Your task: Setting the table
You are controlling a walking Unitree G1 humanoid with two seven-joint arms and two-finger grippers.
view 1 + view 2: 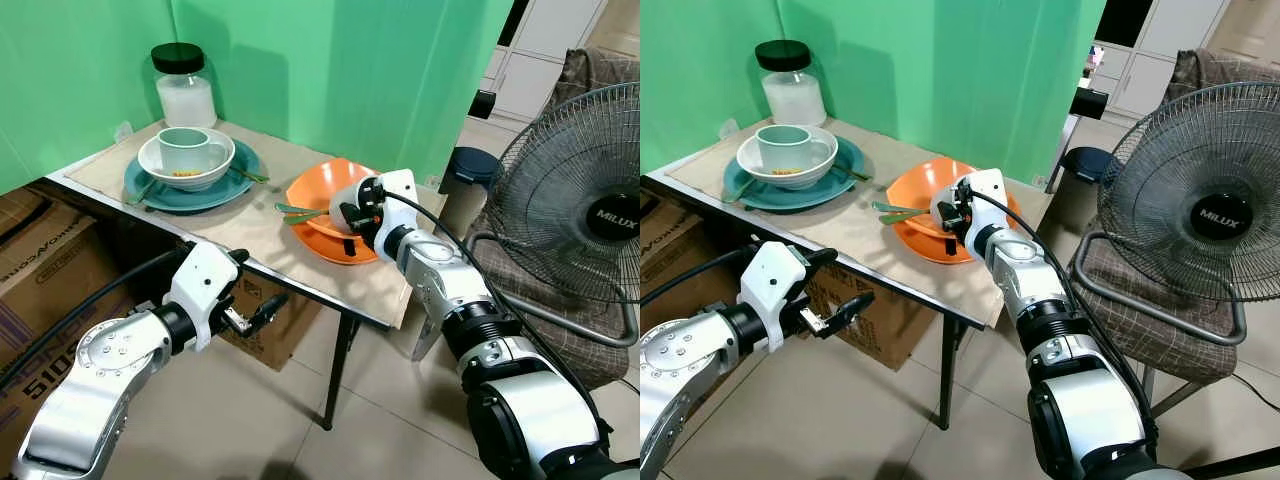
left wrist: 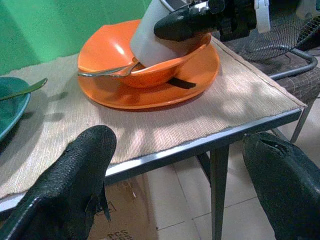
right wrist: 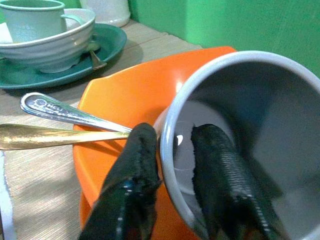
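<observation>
A pale grey cup [image 3: 240, 115] lies tilted in the orange bowl [image 1: 312, 188], which rests on an orange plate [image 2: 150, 95] at the table's right end. My right gripper [image 3: 172, 135] is partly open around the cup's rim, one finger inside and one outside. A silver spoon [image 3: 65, 112] and a gold-coloured utensil [image 3: 50, 136] rest across the bowl. My left gripper [image 1: 255, 312] hangs open in front of the table's front edge [image 2: 190, 147], holding nothing.
At the left stands a teal plate [image 1: 150, 190] with a white bowl [image 1: 215, 170] and a mint mug [image 1: 185, 150] in it. A lidded jar [image 1: 183, 85] stands behind. A fan [image 1: 590, 200] is close on the right. Cardboard boxes [image 1: 40, 250] sit under the table.
</observation>
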